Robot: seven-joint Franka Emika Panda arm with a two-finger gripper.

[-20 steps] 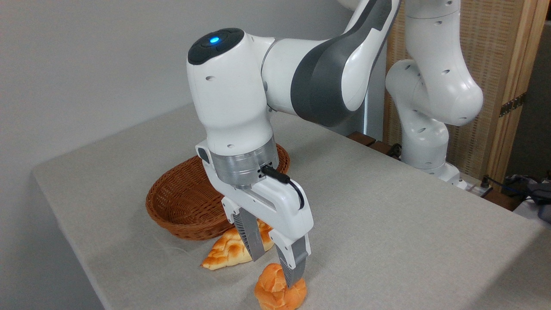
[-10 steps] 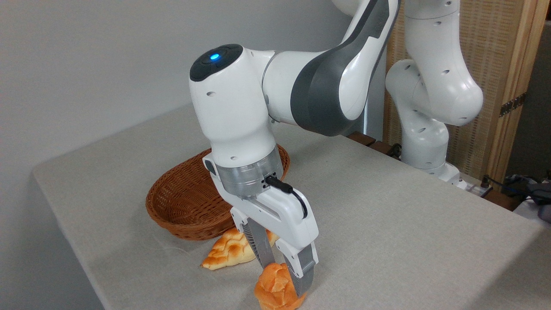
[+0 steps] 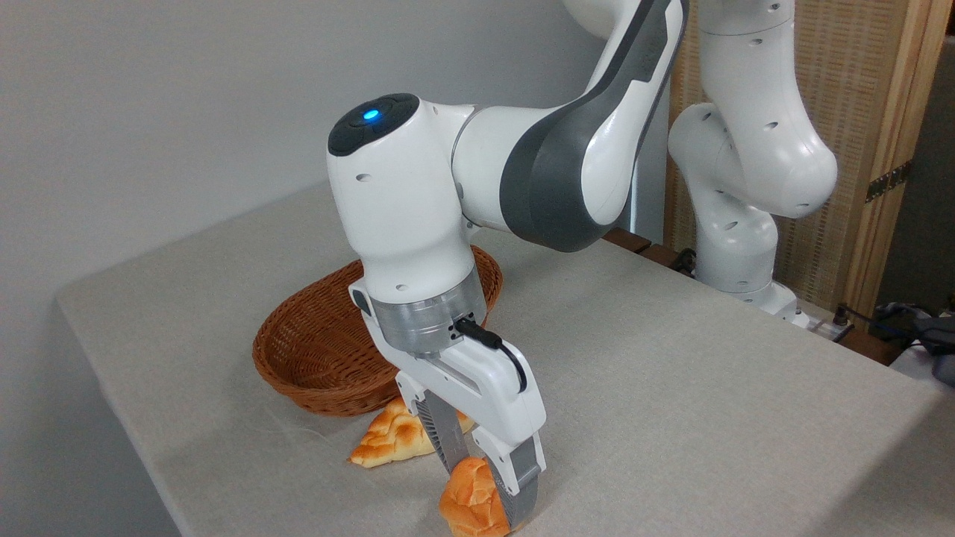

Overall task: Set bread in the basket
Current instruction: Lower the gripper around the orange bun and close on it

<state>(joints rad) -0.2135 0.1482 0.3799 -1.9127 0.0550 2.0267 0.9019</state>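
Now my gripper (image 3: 485, 485) is open around the bun (image 3: 466, 503); grasp next, then basket (image 3: 298, 365).

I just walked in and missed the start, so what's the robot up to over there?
The Franka arm's hand has its fingers open around a small orange-brown knotted bun near the table's front edge. The bun looks to be resting on the cloth. The wicker basket behind it looks empty, and a pale braided loaf lies against its front.
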